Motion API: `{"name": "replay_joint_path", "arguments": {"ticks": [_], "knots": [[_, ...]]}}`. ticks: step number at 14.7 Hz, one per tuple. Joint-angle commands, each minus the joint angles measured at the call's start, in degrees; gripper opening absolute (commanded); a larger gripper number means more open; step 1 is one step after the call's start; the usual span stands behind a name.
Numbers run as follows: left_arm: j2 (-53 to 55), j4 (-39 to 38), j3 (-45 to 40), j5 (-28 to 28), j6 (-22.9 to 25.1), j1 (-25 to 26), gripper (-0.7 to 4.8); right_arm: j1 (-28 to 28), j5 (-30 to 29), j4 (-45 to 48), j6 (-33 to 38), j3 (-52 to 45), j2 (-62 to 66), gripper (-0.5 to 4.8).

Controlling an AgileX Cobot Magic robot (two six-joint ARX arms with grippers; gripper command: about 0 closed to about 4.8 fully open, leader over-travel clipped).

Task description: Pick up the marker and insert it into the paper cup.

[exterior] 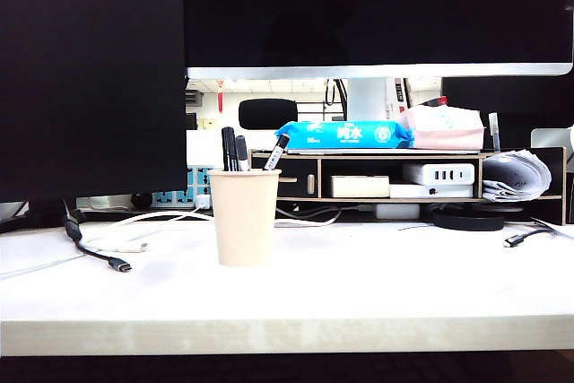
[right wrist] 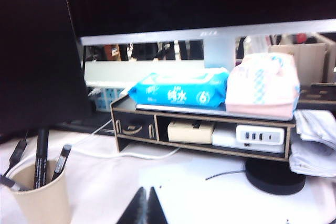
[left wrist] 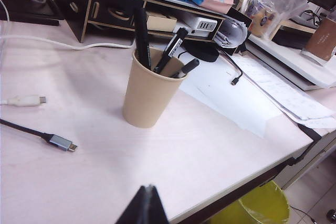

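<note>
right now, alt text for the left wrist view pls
A cream paper cup stands upright on a white desk, holding several dark pens including the marker. The shut left gripper hovers nearby, with two cable ends beside the cup.

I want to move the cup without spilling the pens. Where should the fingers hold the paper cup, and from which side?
Probably the bare middle of the paper cup's tapered wall, approached level from the table's open front. Pens lean out over its rim, so coming from above looks blocked. Both the left gripper and the right gripper are shut, away from it.
</note>
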Motion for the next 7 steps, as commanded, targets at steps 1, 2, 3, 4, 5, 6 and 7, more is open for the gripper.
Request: {"name": "replay_joint_path", "arguments": {"ticks": [1,2,3,4,5,6,7], "knots": [[0.0,-0.72,-0.07,0.22,0.07,0.09,-0.05,-2.54,-2.54,0.59,1.16,-2.56,-3.37,-0.01],[0.0,-0.72,-0.07,0.22,0.07,0.09,-0.05,-3.96,-4.02,0.33,2.64,-3.56,-5.2,-0.02],[0.0,-0.72,-0.07,0.22,0.07,0.09,-0.05,-5.05,-5.33,-0.28,3.34,-4.09,-6.67,-0.01],[0.0,-0.72,-0.07,0.22,0.07,0.09,-0.05,-6.08,-6.51,-1.44,3.43,-4.22,-7.78,-0.02],[0.0,-0.74,-0.07,0.22,0.07,0.09,-0.05,-6.23,-6.71,-2.47,3.43,-4.22,-8.31,-0.02],[0.0,-0.72,-0.07,0.22,0.07,0.09,-0.05,-6.23,-6.71,-2.78,3.41,-4.42,-8.74,-0.02],[0.0,-0.72,-0.07,0.22,0.07,0.09,-0.05,-6.32,-6.73,-2.84,3.41,-4.87,-9.49,-0.01]]}}
